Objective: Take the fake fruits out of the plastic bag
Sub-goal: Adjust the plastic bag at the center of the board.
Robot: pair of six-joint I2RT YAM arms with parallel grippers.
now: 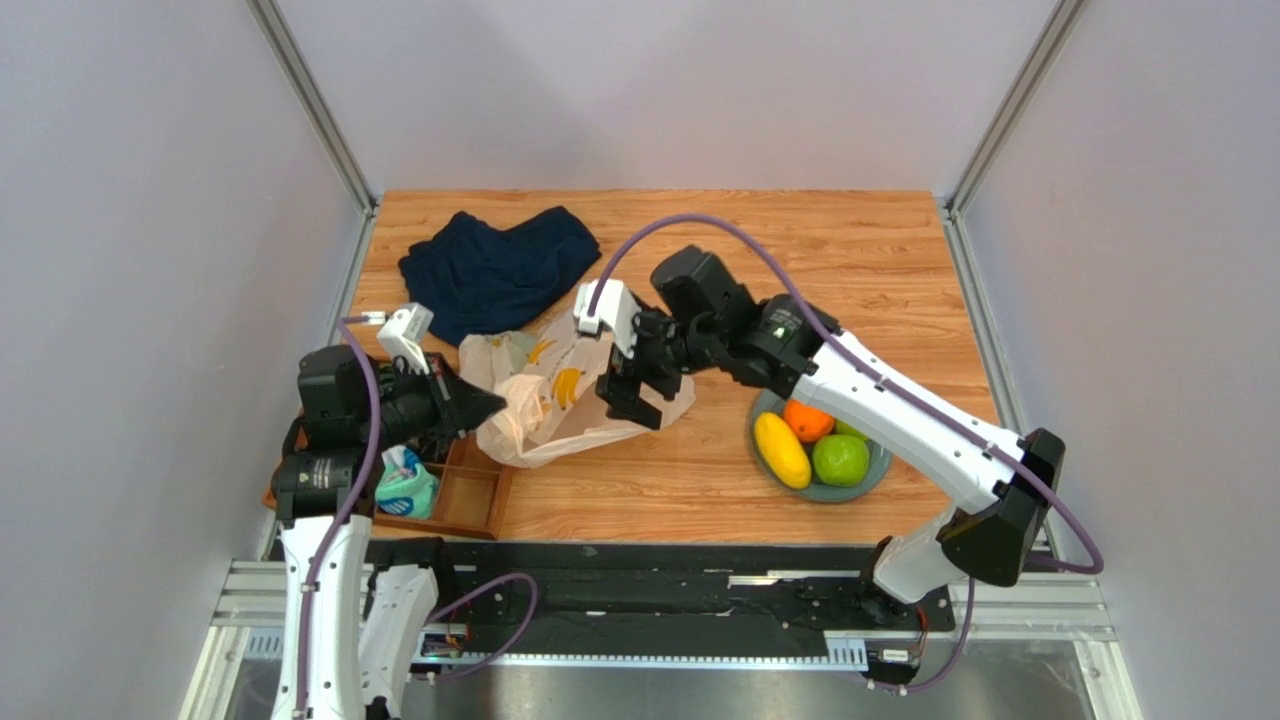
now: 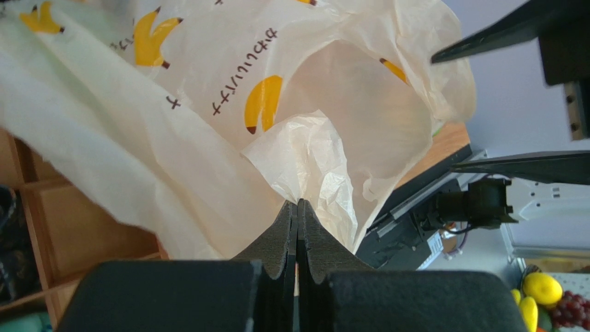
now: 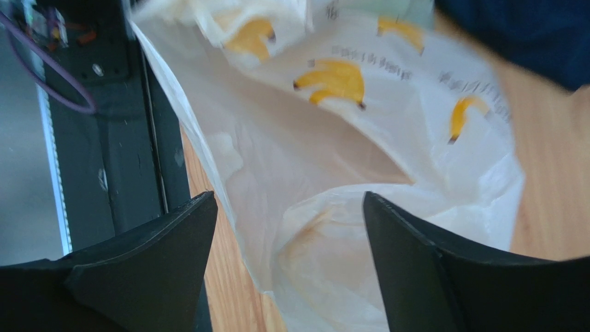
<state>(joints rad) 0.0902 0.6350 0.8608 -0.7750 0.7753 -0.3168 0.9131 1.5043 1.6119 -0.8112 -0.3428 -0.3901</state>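
The left pincer (image 2: 298, 205) pinches the plastic bag (image 1: 529, 405) shut-jawed toward the counter's (image 1: 842, 255) left edge; the right pincer (image 3: 287, 200), spread wide, faces straight into its mouth.

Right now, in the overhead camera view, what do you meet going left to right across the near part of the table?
Teal bundle → plastic bag → yellow fruit → orange → green apple, the last three in the grey bowl.

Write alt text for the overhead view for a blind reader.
The left gripper pinches one edge of a cream plastic bag on a wooden table, while the open right gripper hangs at its other end. Fruits sit in a bowl; a dark cloth lies behind.
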